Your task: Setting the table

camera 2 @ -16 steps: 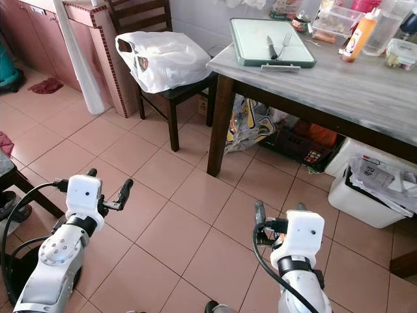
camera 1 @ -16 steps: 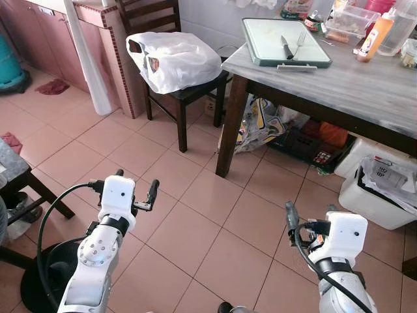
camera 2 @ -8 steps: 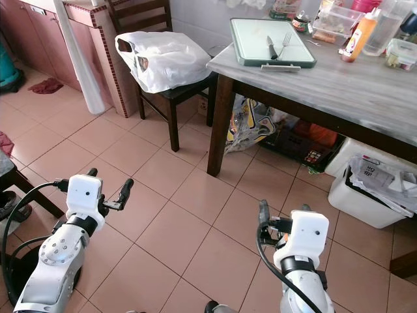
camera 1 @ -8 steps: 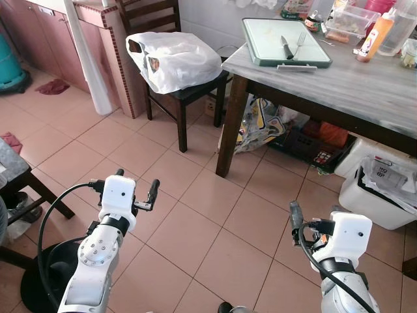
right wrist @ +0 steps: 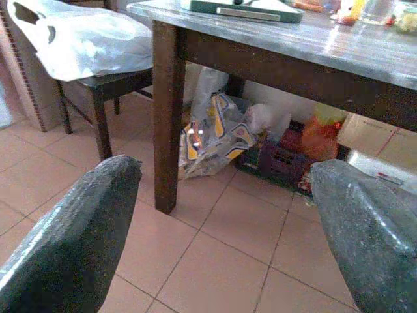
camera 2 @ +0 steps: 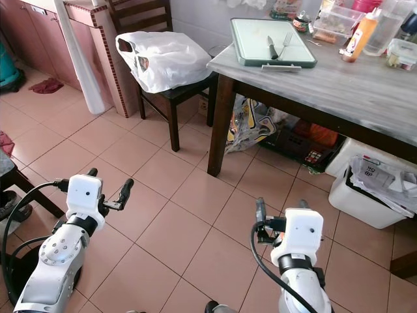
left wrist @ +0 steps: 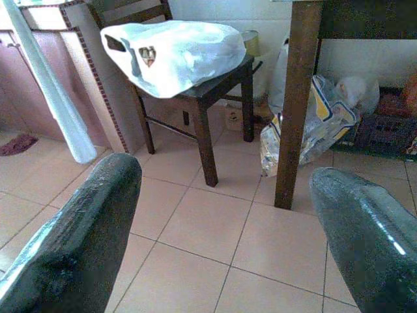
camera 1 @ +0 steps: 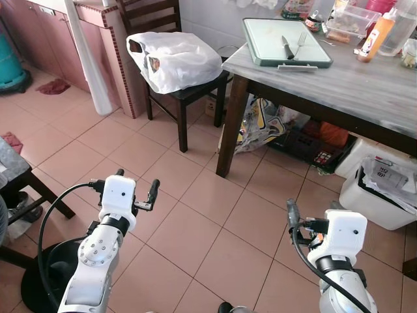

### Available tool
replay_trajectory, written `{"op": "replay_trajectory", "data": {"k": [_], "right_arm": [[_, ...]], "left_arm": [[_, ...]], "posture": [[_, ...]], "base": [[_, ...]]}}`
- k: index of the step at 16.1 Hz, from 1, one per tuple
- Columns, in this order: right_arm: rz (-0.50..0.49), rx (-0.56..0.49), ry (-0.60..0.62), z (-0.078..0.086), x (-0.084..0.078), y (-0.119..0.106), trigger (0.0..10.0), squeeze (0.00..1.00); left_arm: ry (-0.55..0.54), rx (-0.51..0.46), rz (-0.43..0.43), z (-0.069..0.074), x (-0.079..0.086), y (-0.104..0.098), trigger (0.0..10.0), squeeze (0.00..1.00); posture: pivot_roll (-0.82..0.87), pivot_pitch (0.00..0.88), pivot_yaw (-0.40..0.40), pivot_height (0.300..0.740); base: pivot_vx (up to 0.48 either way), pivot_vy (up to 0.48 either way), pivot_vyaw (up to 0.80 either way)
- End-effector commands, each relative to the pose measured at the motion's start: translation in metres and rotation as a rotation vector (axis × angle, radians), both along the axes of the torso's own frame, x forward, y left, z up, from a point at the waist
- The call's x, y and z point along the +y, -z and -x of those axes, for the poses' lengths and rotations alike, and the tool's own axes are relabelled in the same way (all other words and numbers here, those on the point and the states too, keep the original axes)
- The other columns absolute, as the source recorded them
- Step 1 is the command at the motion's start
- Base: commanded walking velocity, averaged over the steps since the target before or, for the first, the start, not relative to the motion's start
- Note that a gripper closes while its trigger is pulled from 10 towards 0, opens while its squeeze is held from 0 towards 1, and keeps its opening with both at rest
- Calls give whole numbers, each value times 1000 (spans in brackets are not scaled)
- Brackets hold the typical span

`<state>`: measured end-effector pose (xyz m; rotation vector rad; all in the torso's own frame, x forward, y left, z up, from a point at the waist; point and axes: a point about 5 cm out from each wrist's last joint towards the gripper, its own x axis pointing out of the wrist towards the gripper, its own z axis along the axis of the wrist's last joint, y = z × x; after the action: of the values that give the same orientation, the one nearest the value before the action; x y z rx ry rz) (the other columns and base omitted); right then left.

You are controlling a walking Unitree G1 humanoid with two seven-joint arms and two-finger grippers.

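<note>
1. Change since a moment ago: right end effector (camera 1: 311, 215) has drawn back slightly toward the left and sits a little higher in the head view; left end effector (camera 1: 135, 184) and all furniture unchanged.
2. Left end effector: held at about counter-top height over the tiled floor (camera 1: 195, 195), fingers spread wide, gripping nothing.
3. Right end effector: held at about counter-top height over the floor before the counter, fingers spread apart, as its wrist view shows; empty.
4. Counter (camera 1: 365, 78): grey wood-grain top on dark legs, ahead and to the right.
5. Green-rimmed tray (camera 1: 284, 40): on the counter's near-left corner, carrying a knife (camera 1: 286, 45) and a fork (camera 1: 300, 43) side by side.
6. Orange bottle (camera 1: 376, 34), clear containers (camera 1: 352, 19): at the counter's far edge; labels too small to read.
7. White plastic bag (camera 1: 174, 59): on the seat of a dark wooden chair (camera 1: 189, 98), left of the counter; printed mark illegible.
8. Patterned bag (left wrist: 306, 124): on the floor beside the counter leg; print unreadable.
9. White bin (camera 1: 374, 189): under the counter's right side, holding printed paper; text unreadable.
</note>
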<state>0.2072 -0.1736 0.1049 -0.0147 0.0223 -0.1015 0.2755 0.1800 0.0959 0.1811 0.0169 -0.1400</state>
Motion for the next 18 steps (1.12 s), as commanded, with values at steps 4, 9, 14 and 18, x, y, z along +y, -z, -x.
{"op": "replay_trajectory", "data": {"k": [4,9,14,18], "right_arm": [[13,34,10,6,-4,4,10000,0],[-12,45,4,5,-6,4,10000,0],[-5,49,-3,5,-6,5,10000,0],[-4,54,-5,6,-7,5,10000,0]], "left_arm": [[12,5,-16,0,-3,-1,10000,0],[12,10,-19,0,-3,1,10000,0],[-1,14,-21,0,-2,2,10000,0],[-29,1,-25,-1,2,0,10000,0]], "posture": [[88,135,-58,740],[89,132,-61,740],[88,132,-64,740],[85,138,-66,740]], "base": [[0,0,0],[0,0,-471],[0,0,-781],[0,0,-775]]}}
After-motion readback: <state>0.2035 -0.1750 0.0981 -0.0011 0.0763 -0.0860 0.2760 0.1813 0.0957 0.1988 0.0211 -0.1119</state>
